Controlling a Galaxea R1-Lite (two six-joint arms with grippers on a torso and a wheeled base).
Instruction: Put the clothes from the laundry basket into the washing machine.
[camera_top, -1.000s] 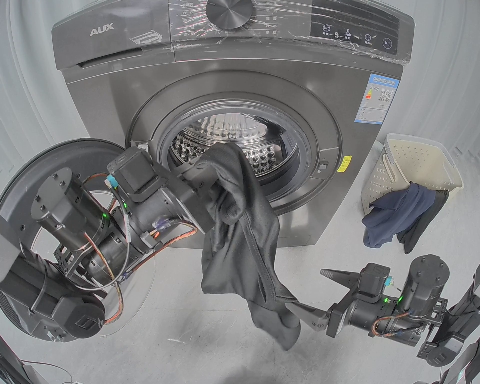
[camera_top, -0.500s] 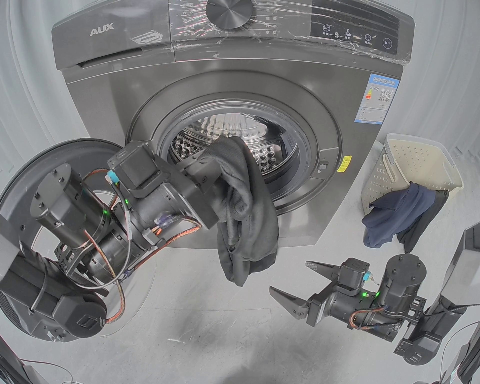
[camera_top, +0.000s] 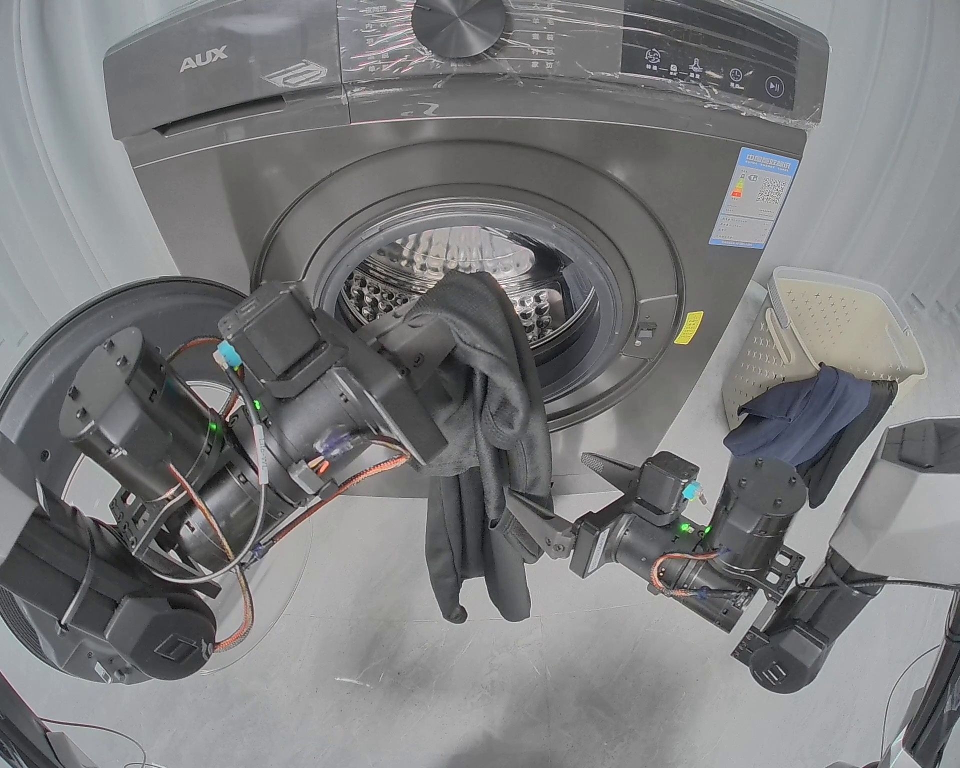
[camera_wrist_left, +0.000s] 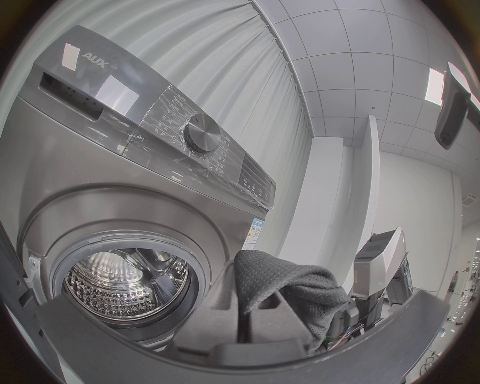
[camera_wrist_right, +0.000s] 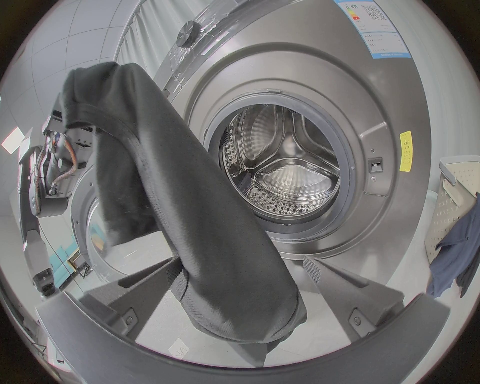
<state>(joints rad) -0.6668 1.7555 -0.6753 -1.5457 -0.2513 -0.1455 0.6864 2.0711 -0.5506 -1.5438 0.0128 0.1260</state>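
Note:
A dark grey garment (camera_top: 490, 420) hangs from my left gripper (camera_top: 435, 325), which is shut on its top fold just in front of the washing machine's round opening (camera_top: 470, 265). The left wrist view has the fingers (camera_wrist_left: 220, 320) pinching the fabric (camera_wrist_left: 285, 285). The cloth drops well below the door opening, toward the floor. My right gripper (camera_top: 548, 487) stands open at the garment's lower part, from the right. In the right wrist view the cloth (camera_wrist_right: 210, 225) hangs between the spread fingers (camera_wrist_right: 345, 290).
The washer door (camera_top: 170, 295) is swung open at the left, behind my left arm. A cream laundry basket (camera_top: 850, 310) stands on the floor right of the machine, with a navy garment (camera_top: 790, 425) and a dark one (camera_top: 850, 440) draped over its rim.
My right gripper has moved forward and left, at about the same height, to the hanging garment. The cloth first bunched up shorter, then hung down longer again.

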